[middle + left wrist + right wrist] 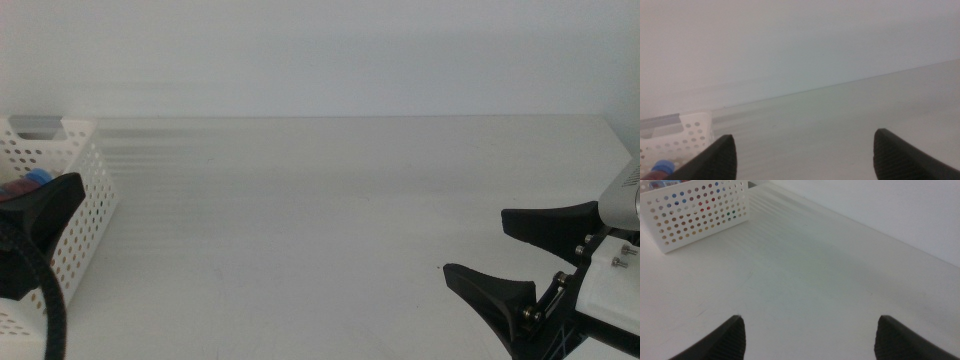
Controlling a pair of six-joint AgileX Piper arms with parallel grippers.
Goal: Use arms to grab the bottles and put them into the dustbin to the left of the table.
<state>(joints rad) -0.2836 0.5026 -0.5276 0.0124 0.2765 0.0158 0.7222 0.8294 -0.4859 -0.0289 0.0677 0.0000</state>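
The white perforated dustbin (pixel 75 170) stands at the table's left edge. A blue bottle cap (pixel 38 177) shows inside it, with something red (pixel 14 190) beside it; the rest of the contents is hidden. My left gripper (pixel 40 215) hangs over the bin's near side, and in the left wrist view the left gripper (pixel 804 134) is open and empty, with the bin (pixel 685 135) and blue cap (pixel 662 166) below. My right gripper (pixel 475 243) is open and empty over the table (pixel 320 220) at the right. No bottle stands on the table.
In the right wrist view the right gripper (pixel 810 319) faces bare tabletop (pixel 805 265), with the bin (pixel 695 215) far off and red and blue colours showing through its holes. A pale wall runs behind the table's far edge.
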